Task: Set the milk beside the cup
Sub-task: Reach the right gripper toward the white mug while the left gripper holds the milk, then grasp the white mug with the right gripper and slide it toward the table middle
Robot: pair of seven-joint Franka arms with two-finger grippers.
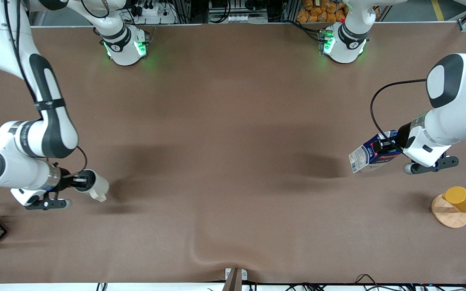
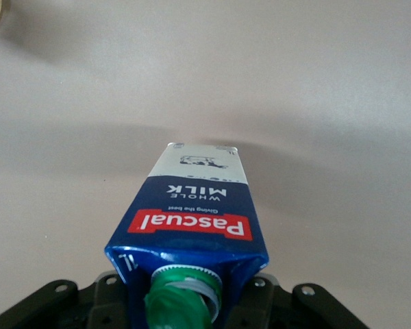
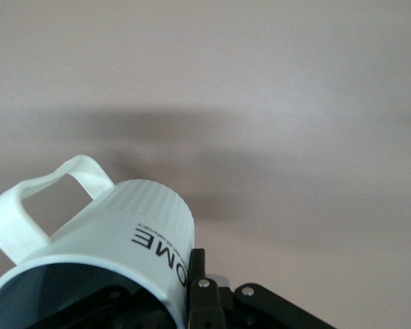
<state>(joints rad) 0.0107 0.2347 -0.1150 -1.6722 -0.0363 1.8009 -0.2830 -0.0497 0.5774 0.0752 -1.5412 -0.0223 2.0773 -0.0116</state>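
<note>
milk [image 1: 372, 155] clamped in left end effector [image 1: 390, 147], above table [image 1: 233, 161]

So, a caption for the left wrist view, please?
Left gripper holds tilted milk by its top, above the table.

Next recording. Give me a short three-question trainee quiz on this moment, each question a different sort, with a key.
1. True or false: the left gripper holds the milk up off the table.
2. What does the right gripper grip? A) yellow cup B) cup C) nothing
3. Fill in: the yellow cup sits on a round ____ base.

Key: 1 true; 2 B, its jaws are shut on the cup; 3 wooden.
</note>
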